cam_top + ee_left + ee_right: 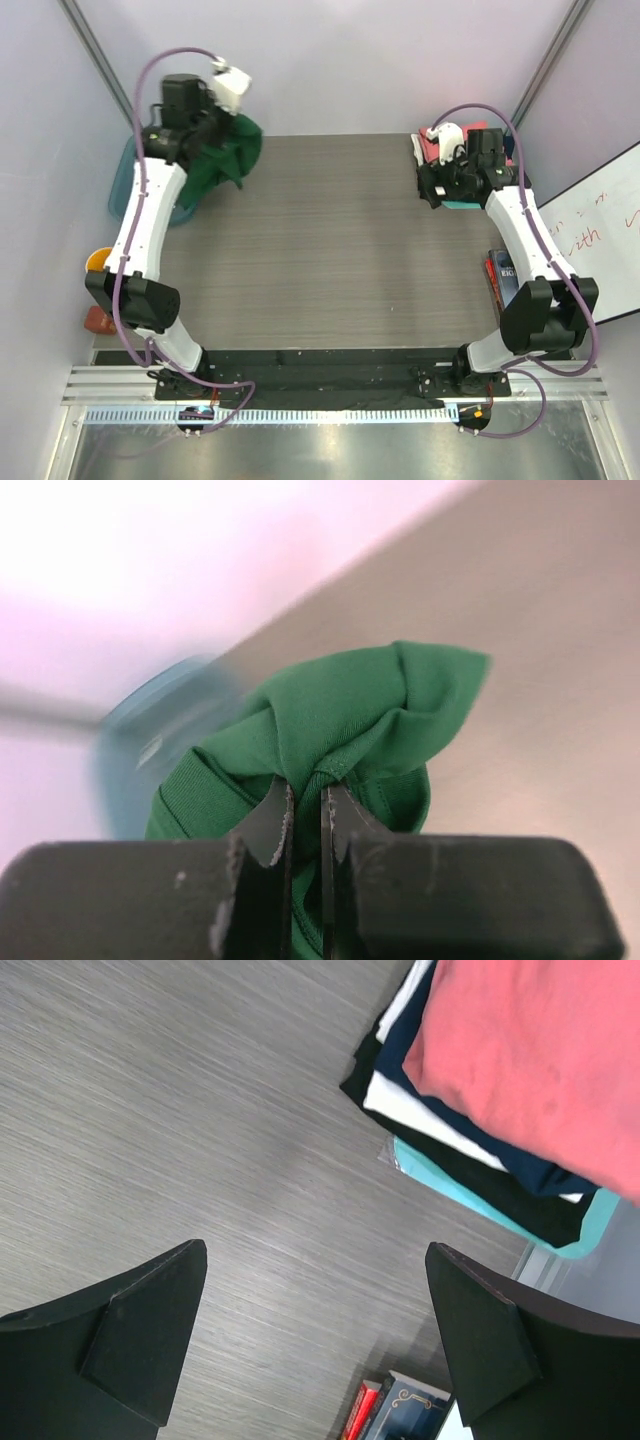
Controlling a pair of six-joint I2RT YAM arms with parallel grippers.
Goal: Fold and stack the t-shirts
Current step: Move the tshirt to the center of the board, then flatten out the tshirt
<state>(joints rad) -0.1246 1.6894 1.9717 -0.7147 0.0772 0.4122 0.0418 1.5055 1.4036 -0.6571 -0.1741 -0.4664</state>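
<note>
A dark green t-shirt (232, 152) hangs bunched at the table's far left corner, lifted off the surface, with my left gripper (214, 132) shut on it. In the left wrist view the fingertips (276, 805) pinch a fold of the green cloth (350, 710) in my left gripper (305, 788). At the far right lies a stack of folded t-shirts (436, 148): coral-pink (540, 1060) on top, then navy, white and black, with teal (440, 1175) at the bottom. My right gripper (438, 186) (315, 1250) hovers open just in front of the stack, holding nothing.
A translucent teal tub (125, 182) stands on the table's far left corner, under the hanging shirt, and shows blurred in the left wrist view (150, 730). Books (497, 272) (400, 1405) lie beside the right edge. A whiteboard (600, 230) leans at right. Orange and red objects (97, 262) sit at left.
</note>
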